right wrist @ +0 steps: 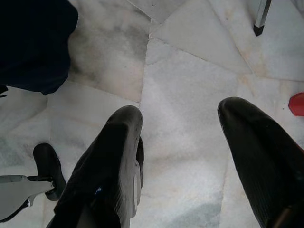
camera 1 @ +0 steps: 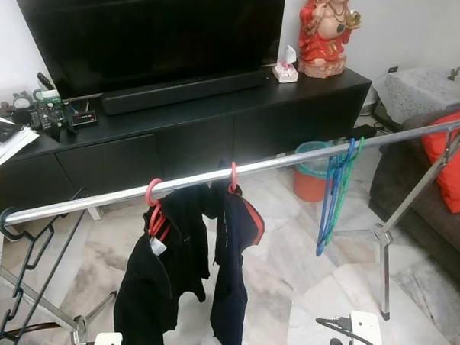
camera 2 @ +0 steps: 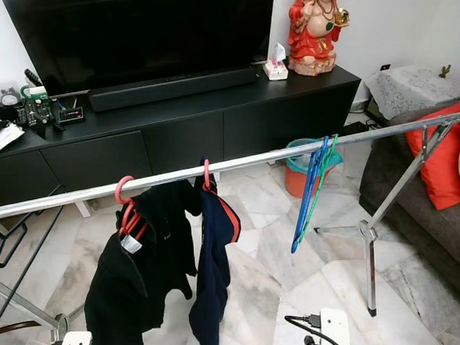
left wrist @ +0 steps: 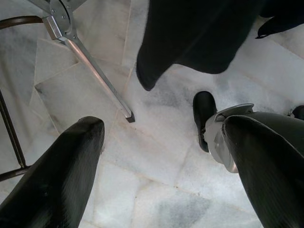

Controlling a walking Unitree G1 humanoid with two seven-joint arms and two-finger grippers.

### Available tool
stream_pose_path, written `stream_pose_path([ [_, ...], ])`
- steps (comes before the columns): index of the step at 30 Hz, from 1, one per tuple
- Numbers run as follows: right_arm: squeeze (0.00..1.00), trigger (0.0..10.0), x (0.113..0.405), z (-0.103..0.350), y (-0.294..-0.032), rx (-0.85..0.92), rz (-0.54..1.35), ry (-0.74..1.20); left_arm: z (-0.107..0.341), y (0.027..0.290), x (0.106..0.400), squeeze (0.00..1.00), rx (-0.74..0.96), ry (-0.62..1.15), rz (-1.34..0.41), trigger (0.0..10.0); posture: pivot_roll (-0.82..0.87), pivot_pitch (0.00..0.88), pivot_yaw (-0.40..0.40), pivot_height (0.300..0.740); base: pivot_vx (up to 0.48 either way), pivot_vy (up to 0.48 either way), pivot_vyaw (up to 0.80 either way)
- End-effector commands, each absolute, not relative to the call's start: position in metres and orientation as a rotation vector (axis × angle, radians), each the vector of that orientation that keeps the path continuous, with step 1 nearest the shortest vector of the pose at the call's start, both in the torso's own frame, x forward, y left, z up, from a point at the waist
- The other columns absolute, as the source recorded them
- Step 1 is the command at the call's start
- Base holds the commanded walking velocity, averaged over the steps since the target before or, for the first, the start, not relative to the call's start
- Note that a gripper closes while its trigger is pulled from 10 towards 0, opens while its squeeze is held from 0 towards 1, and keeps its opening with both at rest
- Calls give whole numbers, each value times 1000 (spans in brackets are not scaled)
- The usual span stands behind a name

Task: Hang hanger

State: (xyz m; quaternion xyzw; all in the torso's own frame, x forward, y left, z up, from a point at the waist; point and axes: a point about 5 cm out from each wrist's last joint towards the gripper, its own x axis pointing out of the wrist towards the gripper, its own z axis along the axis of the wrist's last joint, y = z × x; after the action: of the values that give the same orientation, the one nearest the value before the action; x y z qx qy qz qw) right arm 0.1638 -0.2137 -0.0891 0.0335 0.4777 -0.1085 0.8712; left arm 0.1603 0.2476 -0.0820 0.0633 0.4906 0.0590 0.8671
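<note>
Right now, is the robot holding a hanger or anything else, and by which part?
Nothing is held. The left gripper and the right gripper are both open over bare marble floor. The hangers hang on the rail.

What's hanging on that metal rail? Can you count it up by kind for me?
On the rail:
Dark garments on red hangers: 2
Bunch of bare blue and green hangers: 1
Bare black hanger: 1
Total: 4
</note>
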Motion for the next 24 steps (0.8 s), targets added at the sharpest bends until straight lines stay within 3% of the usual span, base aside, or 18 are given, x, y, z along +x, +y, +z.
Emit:
stream_pose_path([
  [1,0,10000,163,-89,-216,72,-235,994,-84,243,160,0,121,1035,113,10000,16,0,-47,740,0,0,0],
  [21,0,10000,168,-86,-218,62,-224,978,-82,239,166,0,135,1025,85,10000,20,0,-56,740,0,0,0],
  [24,0,10000,168,-86,-218,64,-224,972,-82,238,166,0,146,1026,77,10000,19,0,-53,740,0,-318,0],
])
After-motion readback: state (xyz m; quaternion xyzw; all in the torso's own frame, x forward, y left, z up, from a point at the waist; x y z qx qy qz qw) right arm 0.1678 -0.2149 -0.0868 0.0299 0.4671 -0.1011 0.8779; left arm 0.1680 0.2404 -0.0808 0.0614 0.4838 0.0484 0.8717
